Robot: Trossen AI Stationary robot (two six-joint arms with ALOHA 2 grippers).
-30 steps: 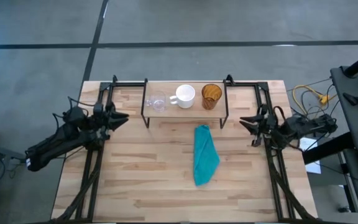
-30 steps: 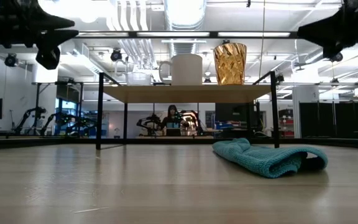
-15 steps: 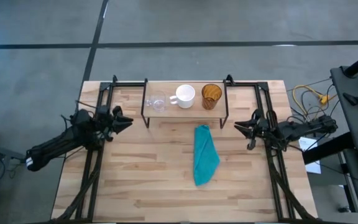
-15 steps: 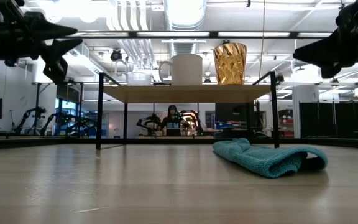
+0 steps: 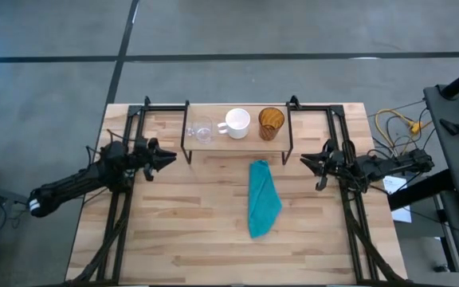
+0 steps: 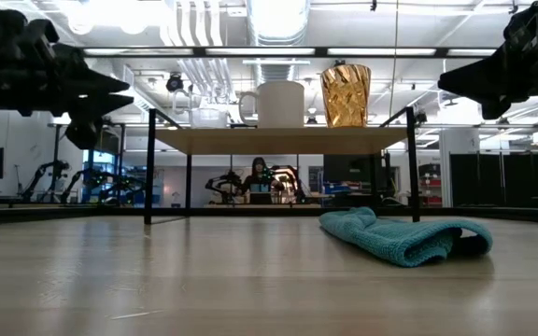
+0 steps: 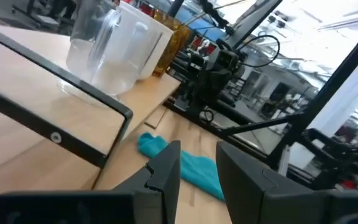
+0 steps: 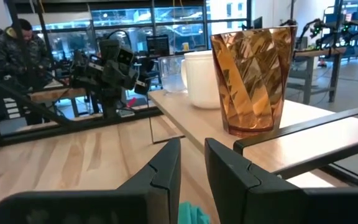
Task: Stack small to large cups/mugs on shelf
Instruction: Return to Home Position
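Observation:
On the shelf (image 5: pixel 221 142) at the table's far middle, three vessels stand on their bases in a row. They are a small clear glass (image 5: pixel 201 130) at the left, a white mug (image 5: pixel 237 123) in the middle and an amber cup (image 5: pixel 271 123) at the right. My left gripper (image 5: pixel 170 159) hovers level off the shelf's left end, its fingers (image 7: pixel 166 171) a narrow gap apart with nothing between. My right gripper (image 5: pixel 303 162) hovers level off the shelf's right end. It points left past the shelf's front, also narrowly open and holding nothing.
A teal cloth (image 5: pixel 263 199) lies crumpled on the tabletop in front of the shelf. Black frame rails run along both table sides (image 5: pixel 118 223) (image 5: pixel 353 223). Cables and a desk (image 5: pixel 397 123) lie beyond the right edge. A person (image 6: pixel 260 173) sits far back in the room.
My left gripper has sunk and come a little toward the shelf's left end, rolling slightly. My right gripper has sunk a little and then kept still. The cups and the cloth have not moved.

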